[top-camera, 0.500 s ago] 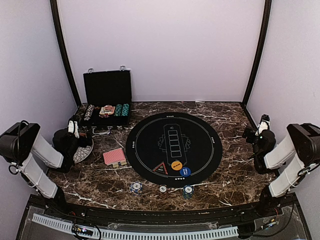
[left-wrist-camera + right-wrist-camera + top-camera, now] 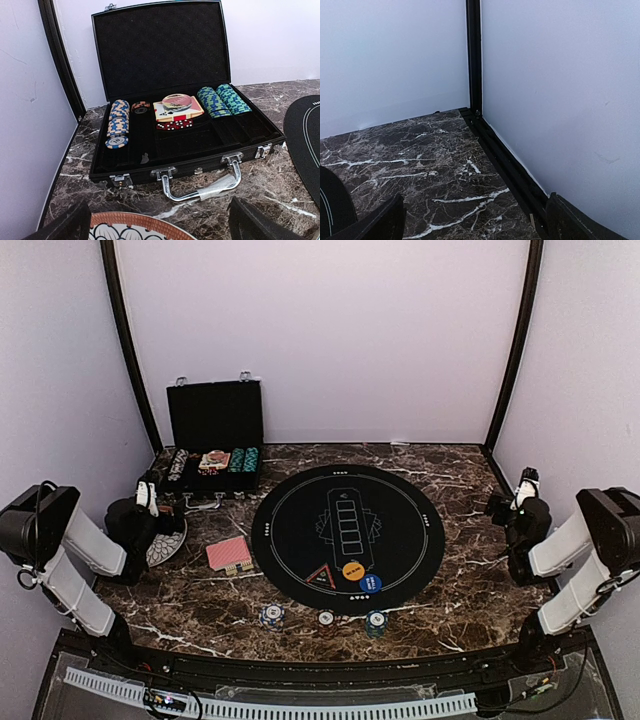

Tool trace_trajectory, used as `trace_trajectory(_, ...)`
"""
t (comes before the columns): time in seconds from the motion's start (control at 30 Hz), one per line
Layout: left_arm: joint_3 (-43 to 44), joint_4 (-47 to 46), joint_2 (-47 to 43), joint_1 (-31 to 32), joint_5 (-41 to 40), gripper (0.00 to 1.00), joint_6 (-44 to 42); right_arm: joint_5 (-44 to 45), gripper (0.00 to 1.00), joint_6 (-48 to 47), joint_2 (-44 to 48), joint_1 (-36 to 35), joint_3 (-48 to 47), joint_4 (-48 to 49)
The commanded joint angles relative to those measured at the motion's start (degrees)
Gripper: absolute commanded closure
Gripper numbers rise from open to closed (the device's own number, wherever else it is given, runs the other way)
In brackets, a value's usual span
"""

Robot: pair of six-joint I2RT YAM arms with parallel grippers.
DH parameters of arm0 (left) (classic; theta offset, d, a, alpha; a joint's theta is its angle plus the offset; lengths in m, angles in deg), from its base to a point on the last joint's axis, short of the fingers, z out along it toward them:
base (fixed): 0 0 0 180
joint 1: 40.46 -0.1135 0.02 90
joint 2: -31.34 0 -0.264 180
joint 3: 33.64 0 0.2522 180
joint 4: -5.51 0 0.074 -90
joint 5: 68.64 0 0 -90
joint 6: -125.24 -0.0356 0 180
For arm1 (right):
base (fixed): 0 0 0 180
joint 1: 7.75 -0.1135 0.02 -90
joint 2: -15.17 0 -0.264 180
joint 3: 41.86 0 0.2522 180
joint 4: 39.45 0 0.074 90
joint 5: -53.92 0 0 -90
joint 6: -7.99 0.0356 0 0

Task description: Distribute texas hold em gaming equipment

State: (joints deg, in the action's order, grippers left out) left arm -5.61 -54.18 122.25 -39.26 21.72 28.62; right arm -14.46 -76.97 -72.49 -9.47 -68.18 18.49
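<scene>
Both pincers are released and empty. The left pincer [image 2: 160, 202] hangs over the plate [image 2: 135, 229] by the left edge of the worktop [image 2: 420, 150] and faces the open case [image 2: 160, 50] in the far left corner. The right pincer [image 2: 476, 197] hovers over bare marble near the far right corner, well apart from everything. In the case lie a chip row [image 2: 118, 122], two green-blue rows [image 2: 220, 100], a card pack [image 2: 177, 107] and red dice [image 2: 175, 125]. Further out, red-backed cards [image 2: 229, 553] lie flat just beside the left rim of the mat [image 2: 300, 500]. An orange disc [image 2: 351, 570] and a blue disc [image 2: 370, 584] sit close together on the mat's near part. Three chips [image 2: 271, 615], or short stacks, I cannot tell which, line the near edge. The chips look stiff, small and slick-rimmed, so they are probably best pinched across the rim, with a stack taken low on its sides so it does not spill. The cards are thin, light and bendy and offer little to hold while flat, so taking the pile by a long edge seems safest. The discs likely need a rim pinch too.
</scene>
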Motion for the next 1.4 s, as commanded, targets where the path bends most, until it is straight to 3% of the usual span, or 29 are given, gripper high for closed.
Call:
trace_trajectory(0.0,1.68,2.57,-2.15,-0.88,4.07,0.01,0.36,1.13,0.02,-0.09,3.96,-0.74,-3.72,-6.68)
trace_trajectory(0.1,3.19,5.71,-3.36,-1.01,2.67,0.01,1.13,4.23,0.01,1.16,8.10,-0.83,-7.69,-17.30)
trace_trajectory(0.27,4.46,11.95,-7.45,-1.02,2.60,0.01,2.03,2.25,0.02,4.05,14.15,-0.83,-10.27,-22.71)
trace_trajectory(0.47,13.62,32.82,-12.65,-2.66,4.25,0.01,2.76,-1.72,0.02,15.72,16.54,-0.75,-20.33,-39.74)
trace_trajectory(0.6,26.36,55.75,-12.35,-2.77,5.02,0.01,0.83,-3.48,0.02,30.72,15.16,-0.64,-31.40,-57.74)
trace_trajectory(0.8,33.01,66.90,-15.40,-3.75,5.85,0.01,-3.96,-24.92,0.01,29.65,10.05,-2.16,-37.23,-61.90)
trace_trajectory(1.0,41.61,81.73,-15.42,-5.79,11.45,0.01,-3.44,-16.18,0.02,20.96,5.58,-21.10,-47.05,-75.66)
trace_trajectory(1.23,52.47,96.76,-11.48,-5.87,6.52,0.01,-4.02,-12.02,0.06,18.21,-2.89,-41.09,-54.04,-81.92)
trace_trajectory(1.37,54.25,101.64,-9.97,-6.01,5.00,0.01,-5.34,-13.29,0.12,17.82,-9.52,-49.40,-58.43,-85.67)
